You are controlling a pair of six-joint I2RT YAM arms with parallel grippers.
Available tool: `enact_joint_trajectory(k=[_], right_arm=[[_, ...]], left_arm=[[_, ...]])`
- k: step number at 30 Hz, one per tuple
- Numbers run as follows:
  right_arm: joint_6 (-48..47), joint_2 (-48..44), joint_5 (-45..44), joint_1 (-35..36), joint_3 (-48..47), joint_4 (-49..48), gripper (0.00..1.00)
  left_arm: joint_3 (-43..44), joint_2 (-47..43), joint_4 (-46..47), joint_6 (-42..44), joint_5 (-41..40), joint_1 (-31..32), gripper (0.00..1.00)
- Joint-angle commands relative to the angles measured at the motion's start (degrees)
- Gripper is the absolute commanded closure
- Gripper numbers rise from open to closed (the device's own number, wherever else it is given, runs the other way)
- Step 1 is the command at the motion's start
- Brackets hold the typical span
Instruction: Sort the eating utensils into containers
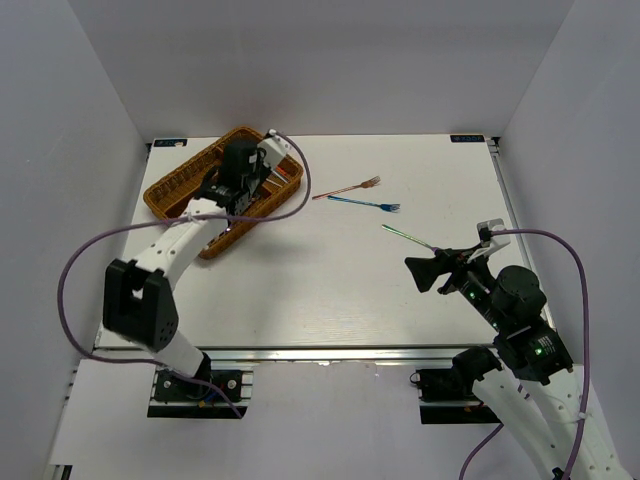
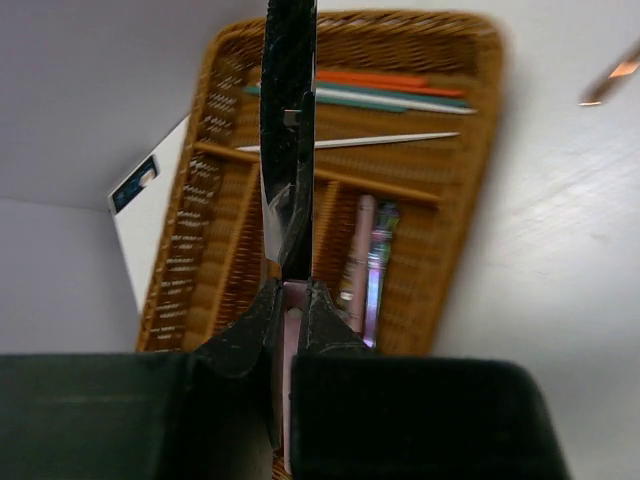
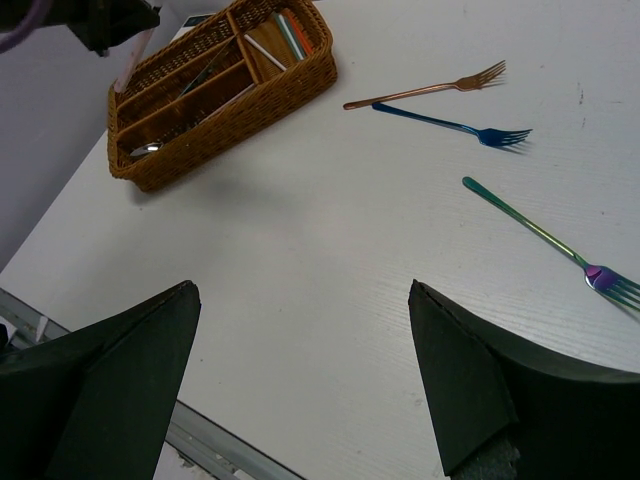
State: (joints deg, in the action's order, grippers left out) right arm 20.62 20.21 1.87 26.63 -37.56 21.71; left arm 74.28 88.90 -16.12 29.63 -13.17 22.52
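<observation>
Mostly, utensils (image 2: 368, 270) are lying inside the brown woven wicker tray (image 1: 178, 192); above it the left gripper (image 2: 290, 295) is clamping a pink-handled utensil (image 3: 135, 60), possibly a knife. Well apart from it, a rose-gold fork (image 3: 420, 92), blue fork (image 3: 440, 122) and iridescent green fork (image 3: 530, 225) are waiting; the right gripper (image 3: 302, 290) is gaping empty.

A robotics lab cell; a white tabletop (image 1: 300, 290) boxed in by plain white walls (image 1: 60, 120); left arm (image 1: 175, 245) and right arm (image 1: 520, 320) bolted by an aluminium rail (image 1: 330, 353); purple cables (image 1: 75, 260) looping loose.
</observation>
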Motion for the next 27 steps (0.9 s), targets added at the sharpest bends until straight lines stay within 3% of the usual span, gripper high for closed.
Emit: enact_joint_trajectory(k=[1,4,9,16,27], right_arm=[[-0.32,-0.52,0.51,-0.18,0.56,-1.94,0.11],[-0.32,-0.34,0.59,-0.09,0.38,-1.33,0.11],[-0.41,-0.34,0.77,-0.09,0.82,-0.97,0.11],[-0.58,-0.52,-0.37,-0.09,0.38,-1.06,0.11],[-0.67,0.71,0.15,-0.09,0.82,-2.03,0.11]], left_arm=[[2.36,5.13,7.14,6.49,-1.96,-5.73,1.00],[4.46,10.13,11.54,10.53,-1.42,-8.89,1.00],[11.06,19.19,10.93,15.01,1.73,-12.85,1.00],[7.20,19.82,14.90,17.39,7.80,-15.31,1.00],[-7.75,14.81,22.89,14.14,11.50,-19.80,1.00]])
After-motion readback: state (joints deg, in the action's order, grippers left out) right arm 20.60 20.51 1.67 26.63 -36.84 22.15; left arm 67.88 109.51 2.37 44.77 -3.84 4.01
